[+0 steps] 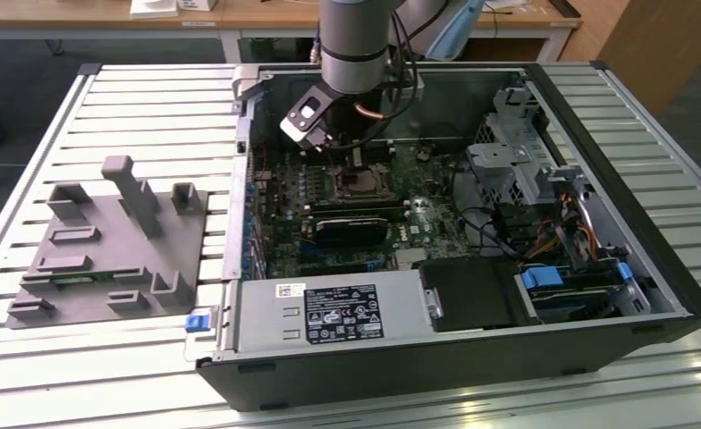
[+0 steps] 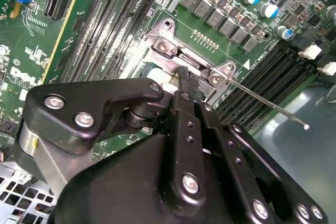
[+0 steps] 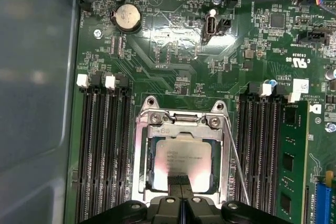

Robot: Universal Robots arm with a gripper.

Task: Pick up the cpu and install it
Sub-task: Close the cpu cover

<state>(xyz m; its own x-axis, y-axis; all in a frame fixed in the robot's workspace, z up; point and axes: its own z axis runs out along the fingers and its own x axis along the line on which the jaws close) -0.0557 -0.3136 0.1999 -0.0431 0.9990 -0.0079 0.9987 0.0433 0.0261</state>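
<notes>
The cpu (image 3: 178, 158), a flat silvery-grey square chip, lies flat inside the metal-framed socket (image 3: 143, 145) on the green motherboard (image 3: 173, 40). My gripper (image 3: 179, 181) hangs directly over the socket, its two black fingers pressed together, with the tips at the chip's edge nearest the wrist. The second wrist view has the same fingertips (image 2: 184, 77) low over the socket frame (image 2: 165, 45), and the thin socket lever (image 2: 273, 107) sticking out free. From the exterior view the arm reaches down into the open computer case (image 1: 637, 268) with the gripper (image 1: 353, 165) just above the socket (image 1: 357, 185).
A green memory stick (image 3: 291, 166) stands in a slot beside the socket, with black memory slots (image 3: 102, 150) on the other side. A grey plastic tray (image 1: 100, 250) rests on the slatted table at the exterior view's left. The power supply (image 1: 326, 313) and drive cage (image 1: 518, 161) crowd the case.
</notes>
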